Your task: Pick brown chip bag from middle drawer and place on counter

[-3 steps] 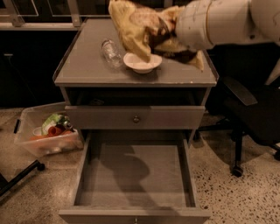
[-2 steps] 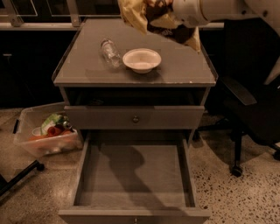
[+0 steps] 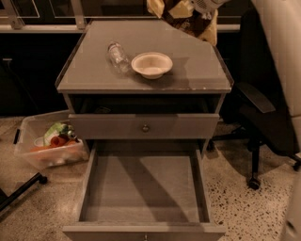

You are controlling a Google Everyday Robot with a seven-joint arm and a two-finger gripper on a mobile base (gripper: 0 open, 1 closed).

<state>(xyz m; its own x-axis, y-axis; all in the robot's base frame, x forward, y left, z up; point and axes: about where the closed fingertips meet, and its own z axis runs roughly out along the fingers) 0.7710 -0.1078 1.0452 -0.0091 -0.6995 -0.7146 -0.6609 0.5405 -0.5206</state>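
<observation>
The brown chip bag [image 3: 187, 17], dark brown with pale yellow ends, hangs in the air above the back right corner of the counter [image 3: 193, 70]. My gripper [image 3: 203, 5] is at the top edge of the view, shut on the bag's upper part; most of it is cut off by the frame. The middle drawer [image 3: 141, 188] is pulled fully out below, with a bare grey floor and nothing in it.
A white bowl [image 3: 151, 64] and a clear bottle [image 3: 117, 54] lying on its side sit on the counter. A closed drawer front with a knob [image 3: 145, 127] is above the open drawer. A plastic bin of food [image 3: 49, 143] stands on the floor at left, a black office chair [image 3: 263, 117] at right.
My gripper has carried the chip bag from just above the bowl up and back, toward the counter's back right corner. Bowl, bottle and drawer have not moved.
</observation>
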